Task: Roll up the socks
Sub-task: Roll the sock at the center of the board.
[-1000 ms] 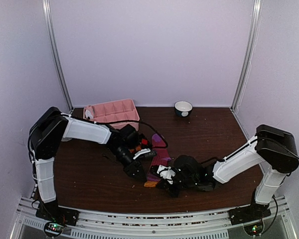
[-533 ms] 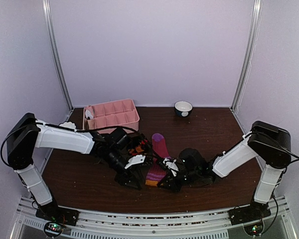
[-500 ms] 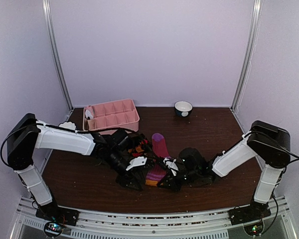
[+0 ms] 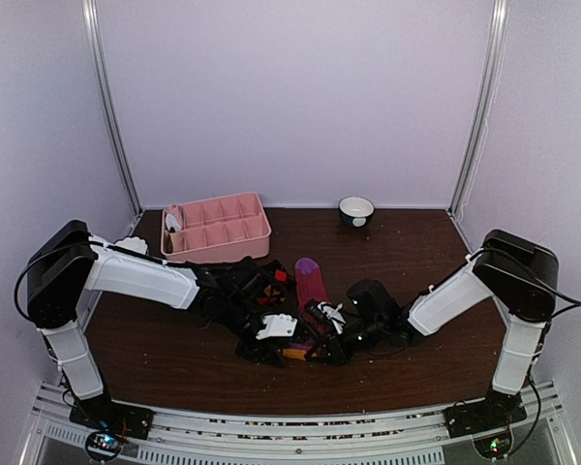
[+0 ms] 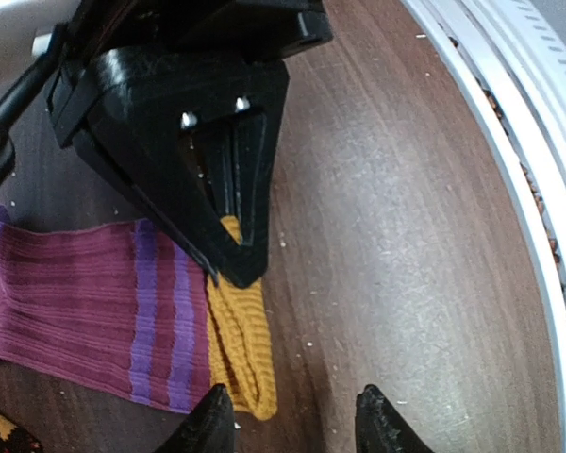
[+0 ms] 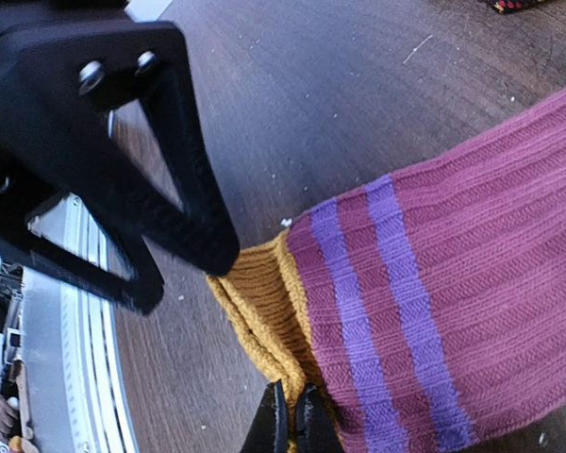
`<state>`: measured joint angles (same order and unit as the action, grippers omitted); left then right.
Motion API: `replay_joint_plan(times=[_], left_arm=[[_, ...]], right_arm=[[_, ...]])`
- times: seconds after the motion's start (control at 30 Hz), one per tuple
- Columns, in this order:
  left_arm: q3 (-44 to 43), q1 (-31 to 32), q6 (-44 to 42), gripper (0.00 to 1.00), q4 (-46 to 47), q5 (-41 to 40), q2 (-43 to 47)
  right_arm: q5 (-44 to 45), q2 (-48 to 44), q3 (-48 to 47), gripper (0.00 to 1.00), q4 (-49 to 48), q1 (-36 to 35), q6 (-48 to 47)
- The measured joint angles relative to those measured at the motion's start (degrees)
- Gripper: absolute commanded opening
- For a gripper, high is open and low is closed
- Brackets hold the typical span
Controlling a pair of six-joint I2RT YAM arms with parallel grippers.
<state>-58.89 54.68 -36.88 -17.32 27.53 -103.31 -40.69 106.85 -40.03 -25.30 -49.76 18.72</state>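
Observation:
A magenta sock (image 4: 310, 283) with purple stripes and a mustard cuff (image 5: 241, 351) lies lengthwise mid-table. My right gripper (image 6: 294, 420) is shut on that cuff (image 6: 264, 307) at the sock's near end. My left gripper (image 5: 297, 425) stands open just in front of the cuff, one fingertip (image 5: 213, 417) beside it, nothing between the jaws. In the top view both grippers, left (image 4: 281, 345) and right (image 4: 312, 347), meet at the cuff. A black argyle sock (image 4: 267, 281) lies left of the magenta one, partly hidden under my left arm.
A pink compartment tray (image 4: 218, 225) stands at the back left and a small bowl (image 4: 356, 209) at the back centre. A white object (image 4: 131, 245) lies near the left wall. The table's front rail (image 5: 509, 123) runs close by the grippers.
My left arm has turned its gripper and lowered it slightly, keeping it by the cuff. The right gripper has shifted slightly toward the back, still pinching the cuff.

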Motion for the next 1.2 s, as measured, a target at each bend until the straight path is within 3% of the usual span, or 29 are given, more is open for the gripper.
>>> replay_joint_plan(times=[0.23,0.37,0.47,0.63,0.83,1.2], left_arm=[[0.0,0.7,-0.4,0.46,2.7,-1.8,0.3],[-1.0,0.8,-0.3,0.33,2.1,-1.4,0.6],[-1.5,1.2,-2.0,0.30,0.6,-0.7,0.7],[-3.1,2.6,-5.6,0.31,-4.3,-0.7,-0.7],[-5.1,2.6,-6.1,0.40,-4.6,-3.5,-4.1],[-5.1,2.4,-6.1,0.39,-3.7,-5.5,-4.0]], right_arm=[[-2.2,2.1,-2.6,0.00,1.7,0.8,1.4],[-3.9,2.8,-3.2,0.00,2.2,1.5,2.5],[-5.5,3.7,-4.1,0.00,2.9,2.2,3.1],[-7.0,4.4,-5.2,0.00,4.2,2.8,3.9],[-7.3,4.4,-5.5,0.00,4.7,2.9,4.0],[-7.4,4.4,-5.8,0.00,5.6,2.9,4.0]])
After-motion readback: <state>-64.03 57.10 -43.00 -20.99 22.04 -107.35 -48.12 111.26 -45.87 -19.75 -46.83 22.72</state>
